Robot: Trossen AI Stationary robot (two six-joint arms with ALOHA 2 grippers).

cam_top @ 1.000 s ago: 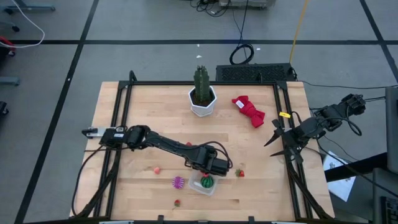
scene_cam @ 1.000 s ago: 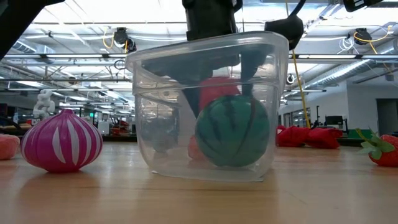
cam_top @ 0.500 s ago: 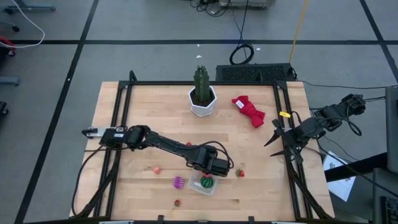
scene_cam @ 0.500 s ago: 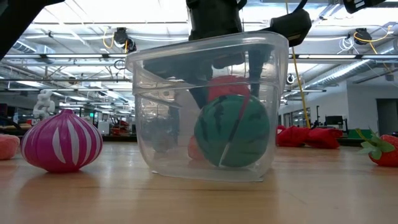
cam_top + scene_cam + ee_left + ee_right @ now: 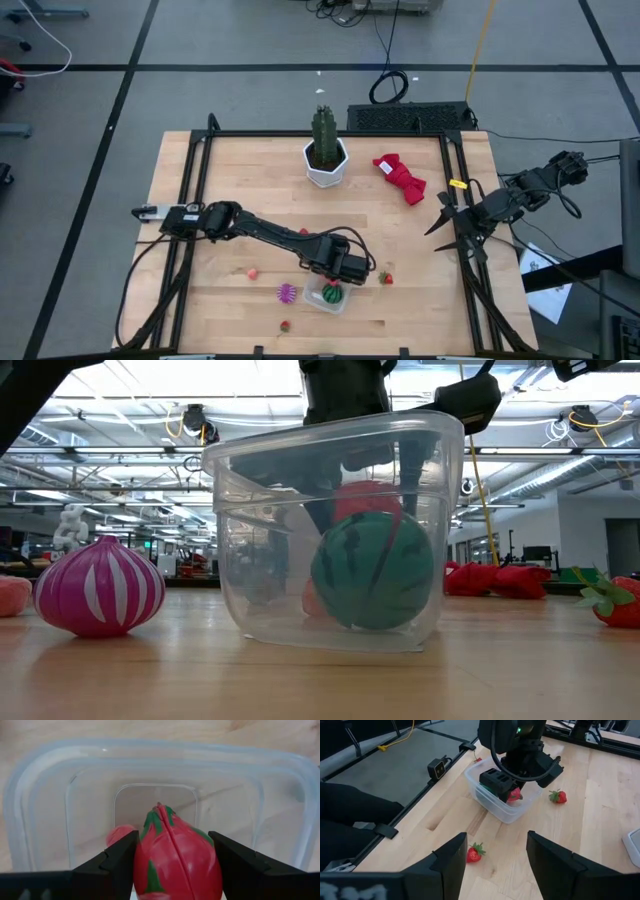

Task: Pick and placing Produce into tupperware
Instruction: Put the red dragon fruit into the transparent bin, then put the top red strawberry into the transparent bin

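- High view: almost nothing is changed since half a second ago. The left gripper is held over the clear tub at the table's near middle, and the green striped ball is seen inside the tub. The right gripper is parked with fingers spread at the table's 3 o'clock edge.
- Around the tub: a purple striped piece lies just beside it at 9 o'clock, one strawberry near it at 2 o'clock, another at 7 o'clock, a pink bit farther off at 10 o'clock. A cactus in a white pot and a red cloth stand well apart at the far side.
- Low view: the ball has shifted very slightly in the tub since a second ago; the red fruit is held above it. The purple piece rests on the wooden table; a lit workshop ceiling is seen behind.
- Left wrist view: the red fruit, streaked green, is pinched between the black fingers over the open tub; a small pink piece lies on the tub's floor.
- Right wrist view: the left gripper is seen dipped into the tub, with strawberries on the table either side.
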